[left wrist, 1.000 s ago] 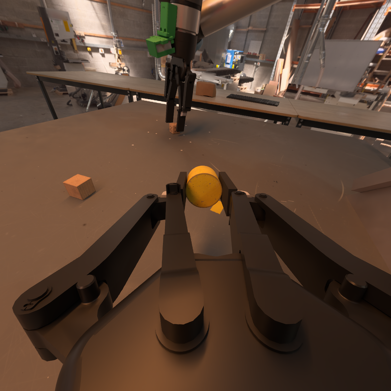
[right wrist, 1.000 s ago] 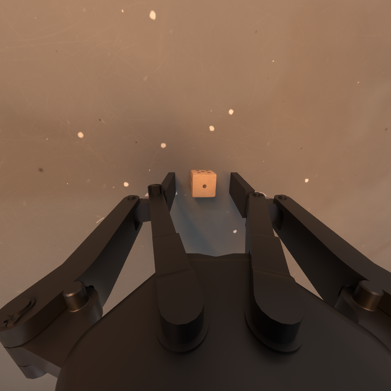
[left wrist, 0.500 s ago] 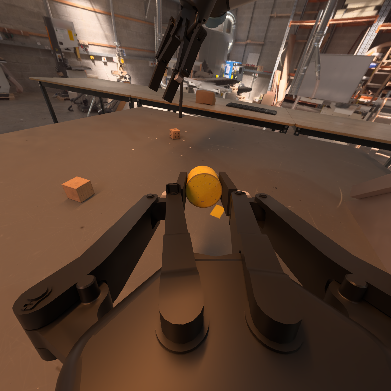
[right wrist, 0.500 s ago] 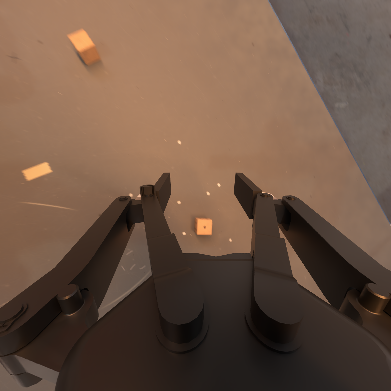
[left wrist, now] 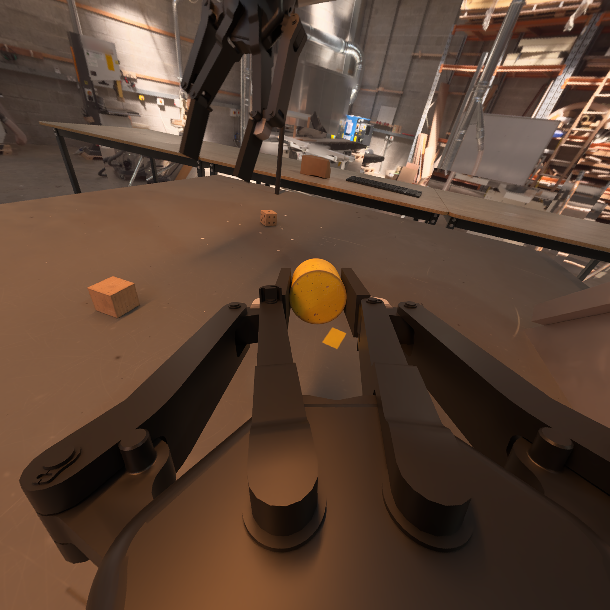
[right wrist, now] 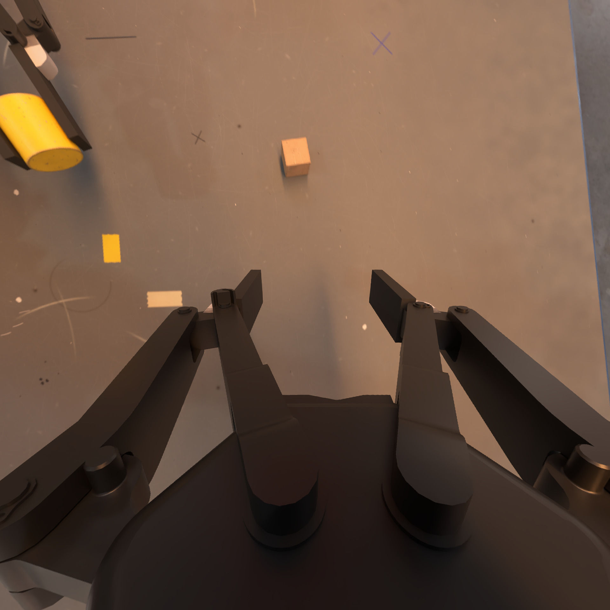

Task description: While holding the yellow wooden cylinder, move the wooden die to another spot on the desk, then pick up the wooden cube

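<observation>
My left gripper [left wrist: 317, 290] is shut on the yellow wooden cylinder [left wrist: 317, 292] and holds it above the desk; the cylinder also shows in the right wrist view [right wrist: 36, 132] at the far left. The wooden die [left wrist: 268, 218] lies on the desk farther off, alone. The wooden cube [left wrist: 114, 296] sits on the desk to the left; in the right wrist view the cube [right wrist: 295, 156] lies ahead of my right gripper [right wrist: 317, 297], which is open, empty and high above the desk. The right gripper [left wrist: 219, 158] also hangs over the desk's far side in the left wrist view.
The desk's edge [right wrist: 591, 231] runs down the right of the right wrist view, with floor beyond. A yellow patch [right wrist: 111, 248] and a pale patch [right wrist: 164, 298] mark the desk. Long tables with a keyboard [left wrist: 383, 186] stand behind the desk.
My right gripper let go of the die, rose and swung away from it toward the cube; the die has left its view. The left gripper shifts and tilts slightly with the cylinder.
</observation>
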You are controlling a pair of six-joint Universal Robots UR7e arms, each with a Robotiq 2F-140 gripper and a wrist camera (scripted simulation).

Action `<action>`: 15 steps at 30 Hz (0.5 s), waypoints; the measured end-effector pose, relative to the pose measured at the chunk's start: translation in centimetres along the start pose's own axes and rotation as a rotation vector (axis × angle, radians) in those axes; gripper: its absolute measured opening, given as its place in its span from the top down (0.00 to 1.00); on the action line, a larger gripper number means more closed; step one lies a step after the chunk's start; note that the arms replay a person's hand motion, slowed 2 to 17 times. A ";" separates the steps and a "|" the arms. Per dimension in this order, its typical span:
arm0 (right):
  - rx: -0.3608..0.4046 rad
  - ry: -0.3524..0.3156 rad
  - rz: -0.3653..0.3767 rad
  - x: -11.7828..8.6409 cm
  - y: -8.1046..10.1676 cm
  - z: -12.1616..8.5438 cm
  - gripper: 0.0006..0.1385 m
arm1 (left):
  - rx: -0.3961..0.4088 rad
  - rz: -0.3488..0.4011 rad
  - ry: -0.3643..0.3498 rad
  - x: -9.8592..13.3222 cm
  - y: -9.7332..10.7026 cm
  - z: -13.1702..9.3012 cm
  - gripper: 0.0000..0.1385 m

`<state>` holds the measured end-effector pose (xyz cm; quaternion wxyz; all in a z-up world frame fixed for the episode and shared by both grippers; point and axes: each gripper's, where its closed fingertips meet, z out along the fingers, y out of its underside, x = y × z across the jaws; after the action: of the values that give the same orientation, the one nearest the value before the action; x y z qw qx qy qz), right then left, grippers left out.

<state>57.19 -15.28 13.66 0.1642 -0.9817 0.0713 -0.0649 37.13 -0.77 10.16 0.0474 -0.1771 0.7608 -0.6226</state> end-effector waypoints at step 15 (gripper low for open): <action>0.037 -0.089 -0.101 -1.3 -9.9 9.2 0.44 | -0.005 0.000 0.001 0.5 0.1 -0.7 0.71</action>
<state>58.52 -2.93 8.16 0.1817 -0.9828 0.0133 -0.0307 36.41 -0.26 10.35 0.0468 -0.1768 0.7625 -0.6206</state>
